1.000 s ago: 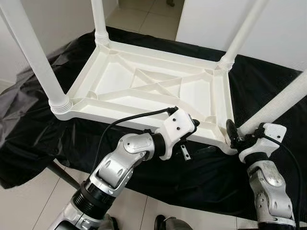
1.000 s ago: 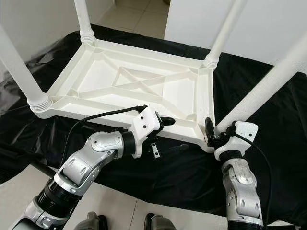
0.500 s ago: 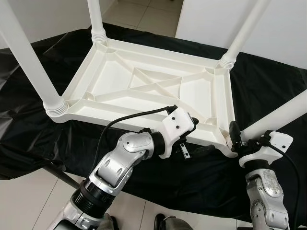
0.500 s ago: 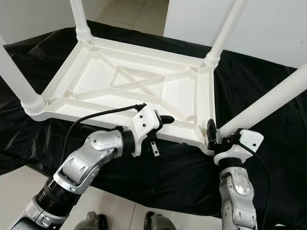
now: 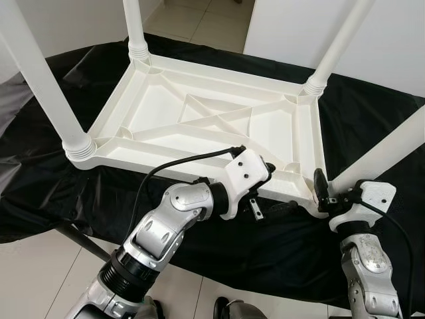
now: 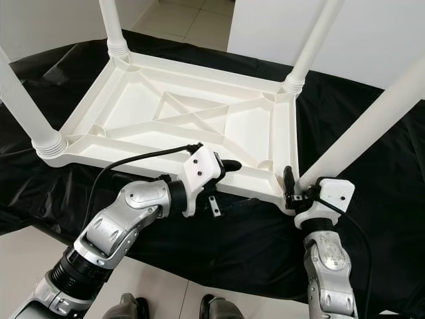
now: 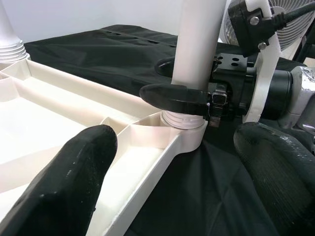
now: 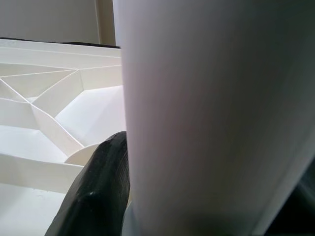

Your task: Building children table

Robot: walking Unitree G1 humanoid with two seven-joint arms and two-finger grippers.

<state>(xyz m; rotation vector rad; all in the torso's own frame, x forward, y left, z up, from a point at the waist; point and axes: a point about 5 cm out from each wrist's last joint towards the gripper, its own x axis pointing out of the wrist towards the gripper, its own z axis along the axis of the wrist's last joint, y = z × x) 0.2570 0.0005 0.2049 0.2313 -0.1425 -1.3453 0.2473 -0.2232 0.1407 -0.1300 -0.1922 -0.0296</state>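
The white plastic table top (image 5: 199, 119) lies upside down on a black cloth. Three white legs stand in its far left (image 5: 135, 30), far right (image 5: 335, 46) and near left (image 5: 43, 86) corners. The fourth leg (image 5: 382, 153) leans out of the near right corner socket (image 7: 184, 120). My right gripper (image 5: 322, 193) is shut on that leg just above its threaded base; the leg (image 8: 206, 118) sits between its fingers (image 8: 98, 196). My left gripper (image 5: 269, 171) hovers open over the front rim, a short way left of that corner, holding nothing.
The black cloth (image 5: 372, 113) covers the whole work surface and drapes over its front edge. Tiled floor (image 5: 199, 20) lies beyond, with a white wall (image 5: 392, 40) at the back right. A dark rod (image 5: 86, 242) slants under the cloth at the lower left. A fan (image 7: 295, 24) stands to the right.
The table top has shifted a little. My right wrist has shifted slightly at the leg's base, and the held leg's lean has changed a bit. The left arm stays put.
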